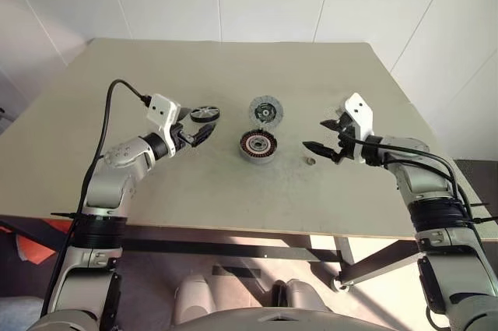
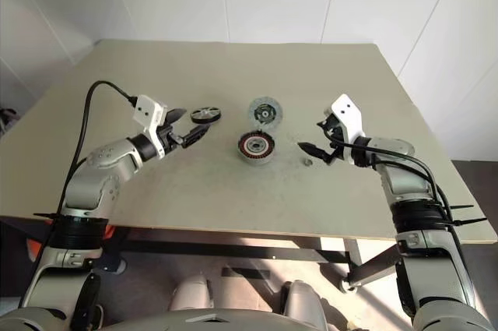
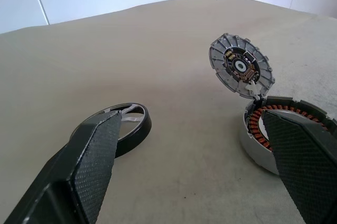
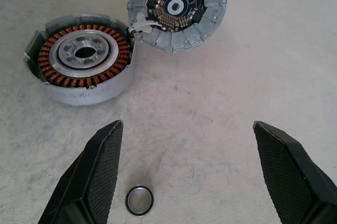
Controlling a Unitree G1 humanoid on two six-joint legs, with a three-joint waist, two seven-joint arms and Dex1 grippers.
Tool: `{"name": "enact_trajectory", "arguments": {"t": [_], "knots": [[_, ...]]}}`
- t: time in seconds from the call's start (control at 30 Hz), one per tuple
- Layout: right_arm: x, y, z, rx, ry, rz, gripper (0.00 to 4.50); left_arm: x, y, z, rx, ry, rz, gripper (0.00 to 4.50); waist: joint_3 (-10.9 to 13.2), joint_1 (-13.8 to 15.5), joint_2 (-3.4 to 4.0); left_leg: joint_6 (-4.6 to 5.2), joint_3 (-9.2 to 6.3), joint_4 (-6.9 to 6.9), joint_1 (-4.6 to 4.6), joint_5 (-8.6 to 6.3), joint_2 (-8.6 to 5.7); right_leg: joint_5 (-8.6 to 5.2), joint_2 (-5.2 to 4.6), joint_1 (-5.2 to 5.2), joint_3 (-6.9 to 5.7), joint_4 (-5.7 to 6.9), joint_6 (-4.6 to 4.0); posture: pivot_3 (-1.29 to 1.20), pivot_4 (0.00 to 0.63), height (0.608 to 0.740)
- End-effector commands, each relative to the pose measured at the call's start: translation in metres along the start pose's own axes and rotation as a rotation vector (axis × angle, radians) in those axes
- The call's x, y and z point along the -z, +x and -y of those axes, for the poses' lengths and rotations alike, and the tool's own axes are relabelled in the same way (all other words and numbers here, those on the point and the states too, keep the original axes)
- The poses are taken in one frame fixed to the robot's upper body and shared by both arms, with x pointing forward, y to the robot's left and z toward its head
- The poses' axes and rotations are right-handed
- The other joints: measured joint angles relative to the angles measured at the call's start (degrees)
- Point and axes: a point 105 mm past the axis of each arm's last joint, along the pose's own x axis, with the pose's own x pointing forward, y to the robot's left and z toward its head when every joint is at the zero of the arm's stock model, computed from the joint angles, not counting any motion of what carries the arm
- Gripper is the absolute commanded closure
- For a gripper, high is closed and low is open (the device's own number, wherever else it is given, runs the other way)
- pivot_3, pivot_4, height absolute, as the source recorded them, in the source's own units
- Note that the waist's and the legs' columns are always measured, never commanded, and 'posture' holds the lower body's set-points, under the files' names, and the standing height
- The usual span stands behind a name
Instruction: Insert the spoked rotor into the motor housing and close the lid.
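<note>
Centrally on the beige worktop (image 1: pixel 156 191) sits the motor housing (image 1: pixel 257 146), its copper windings showing around a silver middle. Just behind it, touching its far rim, the lid (image 1: pixel 265 110) stands raised with its dark centre facing me (the two appear joined by a small pale tab, seen in the right wrist view). The spoked rotor (image 1: pixel 205 113) rests apart, toward the robot's left. The left gripper (image 1: pixel 199 135) hovers near the rotor with its fingers spread wide, holding nothing. The right gripper (image 1: pixel 325 138) stands equally wide and empty on the housing's other side, above a small dark ring (image 4: pixel 139 200) on the worktop.
</note>
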Motion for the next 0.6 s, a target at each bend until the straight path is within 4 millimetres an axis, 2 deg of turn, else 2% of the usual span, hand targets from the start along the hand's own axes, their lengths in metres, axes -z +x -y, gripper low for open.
{"name": "enact_trajectory", "arguments": {"t": [0.03,0.1,0.23,0.4,0.6], "knots": [[-0.015,-0.002,0.001,0.001,-0.044,0.035,0.05,-0.017,0.000,-0.001,-0.002,0.037,0.049,0.00,0.00,-0.03,0.00,0.00,0.00,0.00,0.00,0.00,0.00,0.00,0.00,0.00,0.00,0.00,0.00,0.00,0.000,0.740],[-0.014,-0.001,-0.001,-0.005,-0.040,0.032,0.05,-0.017,0.001,-0.002,-0.002,0.038,0.050,0.00,0.00,-0.14,0.00,0.00,0.00,0.00,0.01,0.00,0.00,0.00,0.00,0.00,0.00,0.01,0.00,0.00,0.000,0.740],[0.004,0.001,-0.008,-0.019,-0.028,-0.017,0.05,-0.014,0.001,0.003,0.010,0.033,0.043,0.00,0.00,-0.09,0.00,-0.01,0.00,0.00,0.03,0.01,0.01,0.00,0.01,0.00,0.01,0.03,0.00,0.00,0.000,0.740],[0.014,0.005,-0.017,-0.031,0.009,-0.029,0.05,-0.008,0.005,0.011,0.032,0.036,0.023,0.00,0.00,-0.05,0.00,0.00,0.00,-0.01,0.00,0.00,0.00,0.00,0.00,0.01,0.00,-0.01,0.00,0.00,0.000,0.740],[0.027,0.003,-0.021,-0.028,0.043,-0.060,0.05,-0.010,0.004,0.007,0.027,0.047,0.019,0.00,0.00,-0.06,0.00,-0.01,0.00,-0.01,0.02,0.01,0.00,0.00,0.00,0.01,0.01,0.00,0.00,0.00,0.000,0.740]]}}
